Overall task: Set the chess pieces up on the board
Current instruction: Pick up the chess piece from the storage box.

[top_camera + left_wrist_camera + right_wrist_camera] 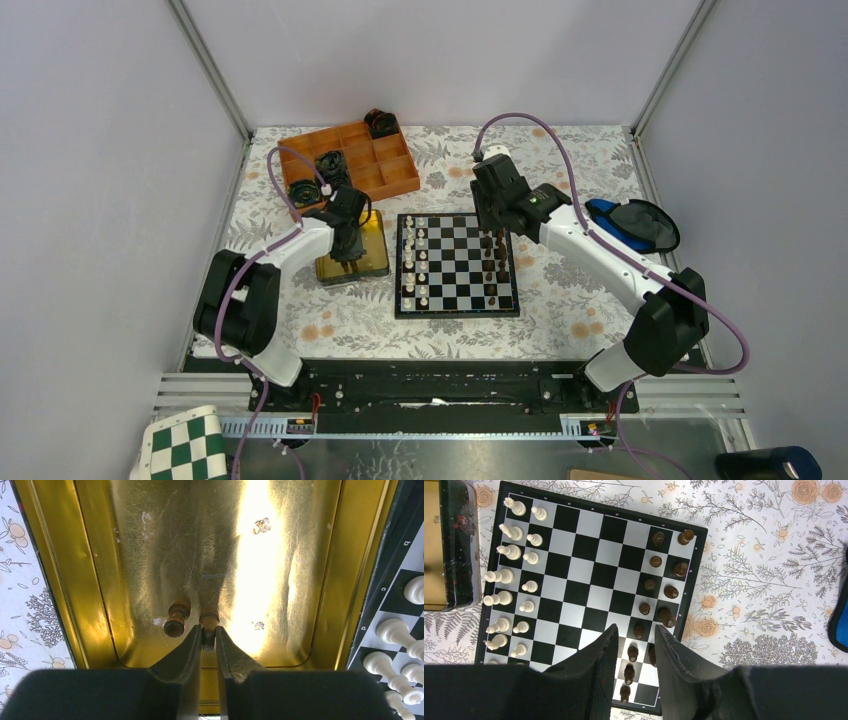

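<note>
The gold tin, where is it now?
In the top view the tin lies just left of the board, on the near side of the orange tray; the left gripper reaches into it.

board (457, 311) 1 | tin (65, 580) 1 | dark pieces (176, 618) in tin 2

Both arms share one build. The left arm (290, 247), at eight o'clock in the overhead view, and the right arm (590, 245), at four o'clock, have glossy white link shells between bulky matte black joint housings. A thin purple cable (525, 115) loops along each. A small green light (535, 198) glows on the right wrist block. The left gripper (208, 636) and right gripper (634, 632) have black, wedge-shaped fingers tapering to blunt tips, the right ones rough-textured.
</note>
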